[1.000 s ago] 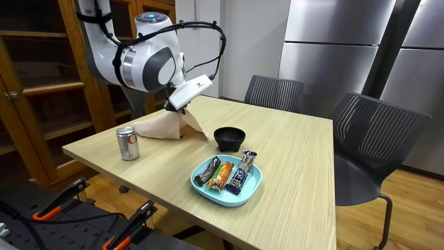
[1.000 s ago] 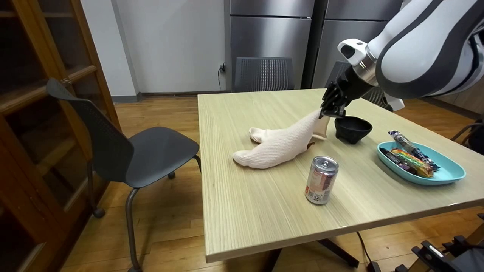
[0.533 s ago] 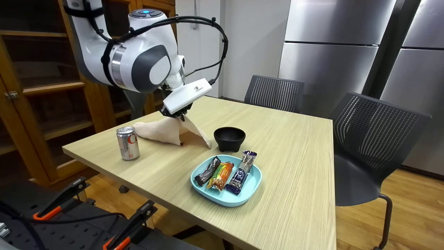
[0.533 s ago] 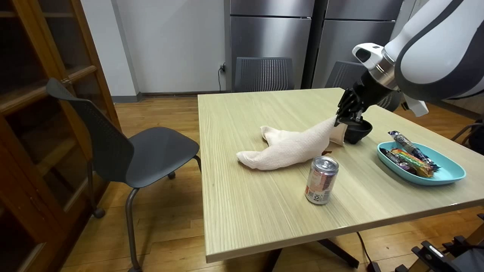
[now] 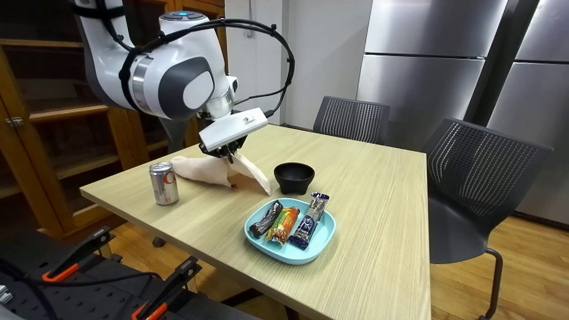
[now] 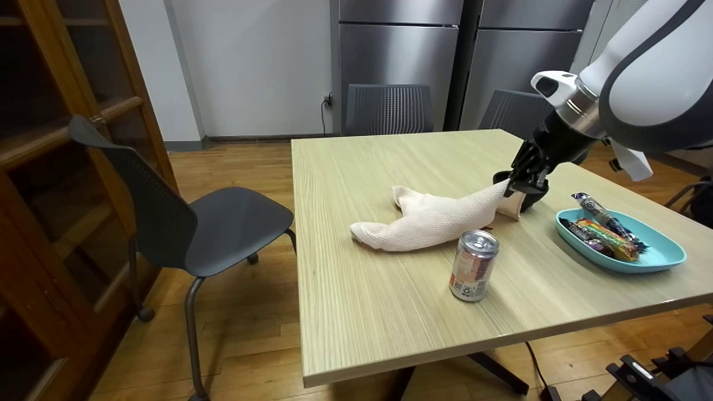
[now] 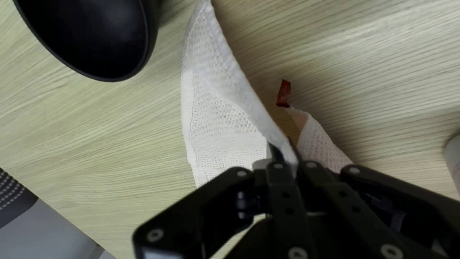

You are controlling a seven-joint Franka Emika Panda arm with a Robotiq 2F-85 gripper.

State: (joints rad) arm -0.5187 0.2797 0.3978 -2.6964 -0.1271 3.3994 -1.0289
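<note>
Pale wood-grain table (image 6: pixel 356 312): spread across the centre in both exterior views, carrying every small item listed below.

White-and-grey robot arm (image 6: pixel 652 83): yours, entering at the upper right in an exterior view.

Dark grey chair (image 6: pixel 234 223): left side of that same frame, standing on the floor.

White cloth (image 6: pixel 440 223): right of centre there, textured; you have it raised to a peak at one end, the rest trailing leftward over the tabletop.

Black gripper (image 7: pixel 287 154): bottom of the wrist view; you have its fingers drawn together, pinching a fold of the cloth.

Light blue tray (image 5: pixel 324 231): lower centre in an exterior view, lying flat.

Black bowl (image 7: pixel 90 39): upper left of the wrist view, cut off by the frame edge (you can see bare wood between it and the cloth).

Silver can (image 5: pixel 164 184): left part of an exterior view, upright.

Wrapped bars, three, in the tray: blue-and-silver bar (image 5: pixel 310 221) at right, its top end over the rim; orange-yellow bar (image 5: pixel 283 226) in the middle; dark bar (image 5: pixel 266 219) at left.

Red tag (image 7: pixel 284 92): above and right of centre in your wrist view, at the cloth's edge.
</note>
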